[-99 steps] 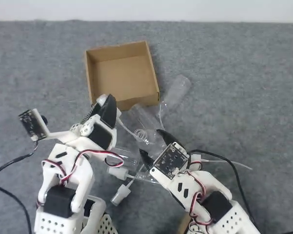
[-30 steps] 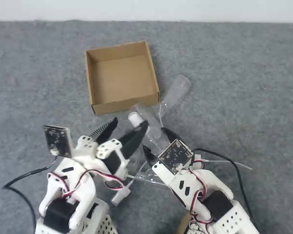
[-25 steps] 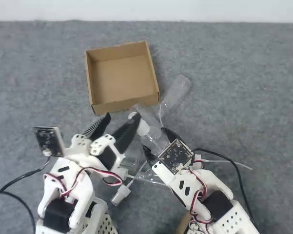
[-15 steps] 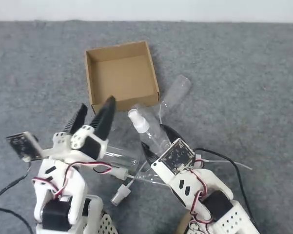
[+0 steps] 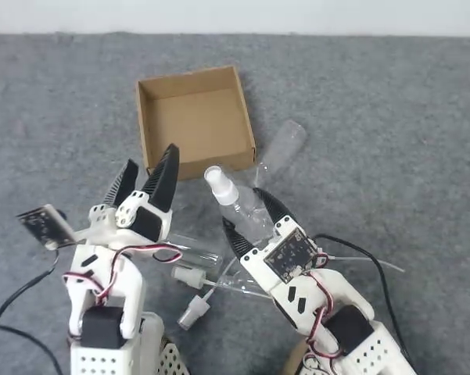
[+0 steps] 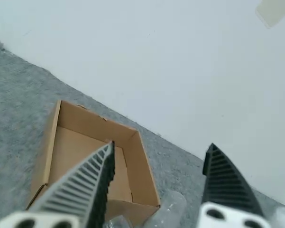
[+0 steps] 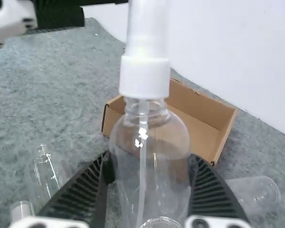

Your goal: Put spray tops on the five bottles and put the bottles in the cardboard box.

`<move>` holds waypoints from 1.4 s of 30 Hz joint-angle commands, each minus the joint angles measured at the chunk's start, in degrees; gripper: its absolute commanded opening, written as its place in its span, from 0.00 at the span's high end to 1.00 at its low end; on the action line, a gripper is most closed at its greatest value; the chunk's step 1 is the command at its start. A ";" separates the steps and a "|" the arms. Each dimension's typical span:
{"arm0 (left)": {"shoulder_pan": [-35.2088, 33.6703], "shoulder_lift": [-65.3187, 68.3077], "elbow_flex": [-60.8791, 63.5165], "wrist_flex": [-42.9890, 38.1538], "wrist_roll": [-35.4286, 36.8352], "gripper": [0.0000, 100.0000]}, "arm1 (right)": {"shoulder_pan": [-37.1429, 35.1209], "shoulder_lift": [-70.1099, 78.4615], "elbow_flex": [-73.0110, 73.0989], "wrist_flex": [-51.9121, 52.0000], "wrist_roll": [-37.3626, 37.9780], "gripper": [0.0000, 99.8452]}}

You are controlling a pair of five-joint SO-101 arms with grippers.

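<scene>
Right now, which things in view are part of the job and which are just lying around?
Job: cardboard box; capped bottle in right end effector; uncapped bottle beside box; uncapped bottle by left arm; three loose spray tops.
Lying about: black cable; grey carpet.

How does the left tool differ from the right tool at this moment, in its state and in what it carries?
The left tool is open and carries nothing; the right tool is shut on a clear bottle with a white spray top. The left tool points toward the cardboard box; the right tool holds its bottle just off the box's near corner. Both have black ridged fingers on white bodies.
</scene>
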 commanded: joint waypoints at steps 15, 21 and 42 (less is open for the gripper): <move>18.11 -1.23 0.75 4.40 -8.88 0.72 | 0.66 -1.27 -1.14 -1.10 -0.53 0.88; 19.78 -1.23 0.75 5.19 -9.23 0.72 | 0.75 -1.19 -1.05 -1.01 -0.53 0.88; 3.60 -1.23 -1.45 -1.14 -9.23 0.72 | 0.84 -1.19 -1.14 3.12 -0.53 0.88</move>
